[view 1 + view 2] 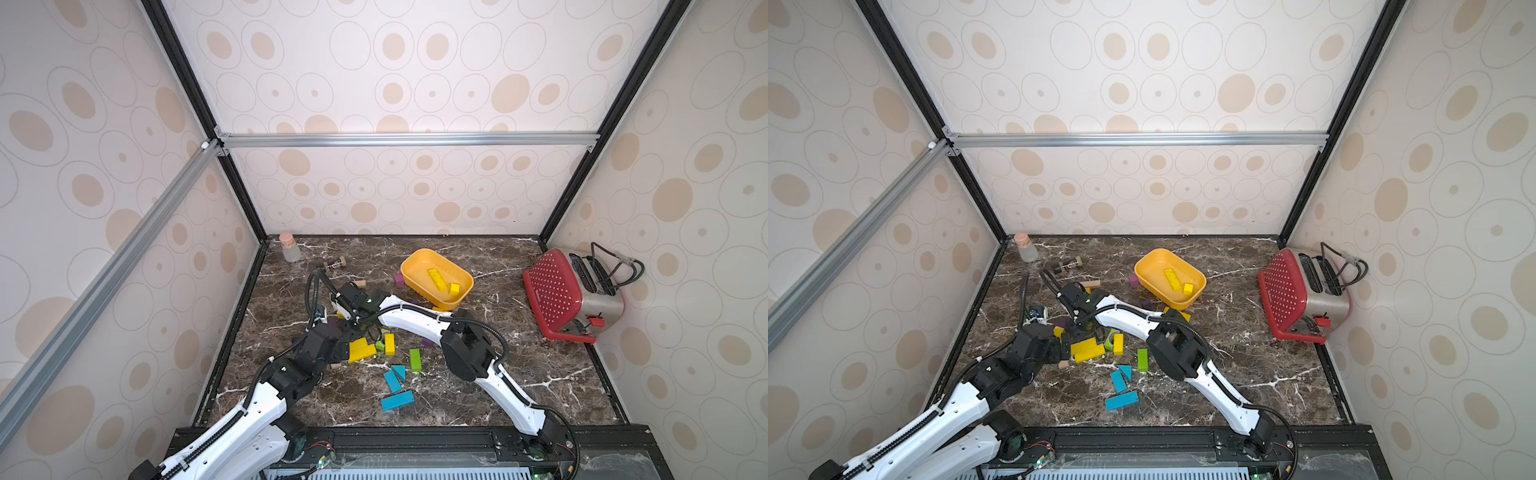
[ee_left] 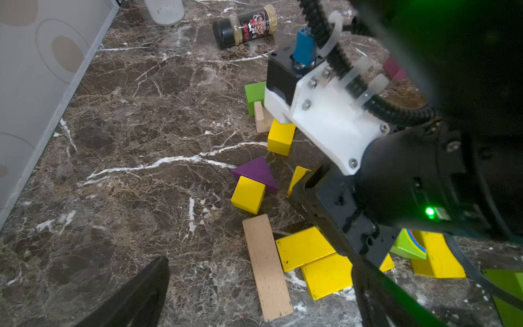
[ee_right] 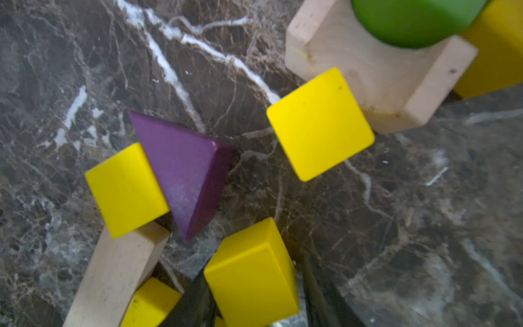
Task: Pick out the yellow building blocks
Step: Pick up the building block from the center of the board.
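A purple wedge point(image 3: 181, 172) and a plain wooden plank point(image 2: 266, 266) crowd the yellow building blocks point(image 1: 361, 349), which lie nearer the table's point(image 1: 519, 374) left edge. Two more sit in the orange tub point(image 1: 415, 270) by the back edge. The right gripper point(image 3: 253, 286) pinches one yellow block point(image 3: 252, 254). The left gripper point(image 2: 257, 271) is spread wide to the left of the flat yellow bars point(image 2: 325, 271).

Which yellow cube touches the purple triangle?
The yellow cube pressed against the purple triangle, beside the plain plank; the other yellow cube lies clear of it.
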You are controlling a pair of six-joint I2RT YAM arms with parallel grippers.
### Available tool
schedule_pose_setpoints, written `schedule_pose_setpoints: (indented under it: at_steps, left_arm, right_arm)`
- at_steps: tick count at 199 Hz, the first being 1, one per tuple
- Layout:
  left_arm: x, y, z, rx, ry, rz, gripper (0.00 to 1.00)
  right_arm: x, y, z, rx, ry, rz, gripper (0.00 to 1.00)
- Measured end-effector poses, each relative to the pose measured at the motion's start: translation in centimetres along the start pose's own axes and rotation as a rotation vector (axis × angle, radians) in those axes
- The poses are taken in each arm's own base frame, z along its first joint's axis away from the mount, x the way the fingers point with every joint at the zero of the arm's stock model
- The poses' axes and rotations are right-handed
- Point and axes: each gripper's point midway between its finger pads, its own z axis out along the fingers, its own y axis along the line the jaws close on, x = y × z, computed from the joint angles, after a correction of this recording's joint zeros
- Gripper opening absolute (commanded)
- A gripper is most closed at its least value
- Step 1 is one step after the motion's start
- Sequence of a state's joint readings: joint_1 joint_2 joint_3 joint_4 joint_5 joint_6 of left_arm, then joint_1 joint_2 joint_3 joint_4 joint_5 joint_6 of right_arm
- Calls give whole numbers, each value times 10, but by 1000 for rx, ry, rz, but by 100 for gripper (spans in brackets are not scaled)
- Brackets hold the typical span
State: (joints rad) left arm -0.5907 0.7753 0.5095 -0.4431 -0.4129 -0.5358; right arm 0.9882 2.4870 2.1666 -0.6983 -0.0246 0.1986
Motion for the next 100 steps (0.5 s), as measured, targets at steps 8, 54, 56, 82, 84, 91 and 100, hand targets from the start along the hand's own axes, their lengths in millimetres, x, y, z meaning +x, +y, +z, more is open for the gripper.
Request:
schedule_pose_setpoints:
  at_steps: [8, 54, 56, 82, 84, 91, 100]
  left_arm:
    - [0, 0, 0, 2, -2, -1, 99]
    - [1, 0, -2, 9, 1, -9, 99]
    - [1, 0, -3, 10, 1, -9, 99]
    - [3, 1, -4, 14, 10, -19, 99]
    - [3, 1, -4, 15, 10, -21, 99]
    - [4, 1, -5, 18, 10, -26, 99]
    - [6, 2, -5, 20, 9, -34, 99]
  right_arm:
    - [-2, -1, -1, 6, -5, -10, 46]
    - [-8, -4, 4, 32, -13, -57, 41]
    - [-8, -5, 5, 32, -12, -61, 40]
    - [-7, -6, 7, 43, -6, -82, 32]
    - [-7, -6, 7, 43, -6, -82, 31]
    - [-7, -7, 6, 45, -4, -84, 28]
    - [-7, -7, 5, 48, -3, -91, 25]
